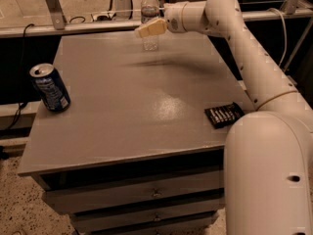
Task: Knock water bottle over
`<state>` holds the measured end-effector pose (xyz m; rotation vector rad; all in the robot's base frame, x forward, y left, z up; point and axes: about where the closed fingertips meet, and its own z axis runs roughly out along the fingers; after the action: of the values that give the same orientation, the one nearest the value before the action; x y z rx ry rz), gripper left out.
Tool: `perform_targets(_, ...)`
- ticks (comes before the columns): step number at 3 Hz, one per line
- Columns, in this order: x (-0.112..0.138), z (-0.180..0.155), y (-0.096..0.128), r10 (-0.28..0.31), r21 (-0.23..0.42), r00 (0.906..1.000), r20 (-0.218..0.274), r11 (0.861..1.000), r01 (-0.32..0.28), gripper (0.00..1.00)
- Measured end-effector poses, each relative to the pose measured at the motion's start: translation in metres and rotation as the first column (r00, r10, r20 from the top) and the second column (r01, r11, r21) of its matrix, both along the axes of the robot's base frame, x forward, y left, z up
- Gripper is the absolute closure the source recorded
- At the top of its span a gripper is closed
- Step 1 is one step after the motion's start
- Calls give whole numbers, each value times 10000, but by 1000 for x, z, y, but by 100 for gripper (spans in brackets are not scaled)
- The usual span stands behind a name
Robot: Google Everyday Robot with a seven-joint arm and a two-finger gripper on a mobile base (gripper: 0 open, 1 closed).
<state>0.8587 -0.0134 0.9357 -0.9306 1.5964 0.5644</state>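
Note:
The water bottle point(149, 9), small, clear and ribbed with a white cap, stands upright near the far edge of the grey table point(127, 102). My gripper point(146, 29) reaches in from the right on the white arm point(230, 18). Its pale fingers lie across the front of the bottle's middle, hiding part of it. I cannot tell if they touch the bottle.
A blue soda can point(49, 88) stands upright at the table's left edge. A black remote-like object point(224, 114) lies near the right edge. A metal rail point(73, 27) runs behind the table. Drawers sit under the tabletop.

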Motion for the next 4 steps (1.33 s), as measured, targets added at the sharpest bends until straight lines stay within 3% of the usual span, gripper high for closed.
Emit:
perform_targets(1, 3, 1, 9, 70, 29, 9996, 277, 10000, -70, 16)
perform_targets(3, -3, 8, 2, 272, -143, 9972, 703, 9996, -263, 64)
perform_targets(4, -36, 31, -11, 1191, -1421, 9888, 903, 9842, -1055, 95)
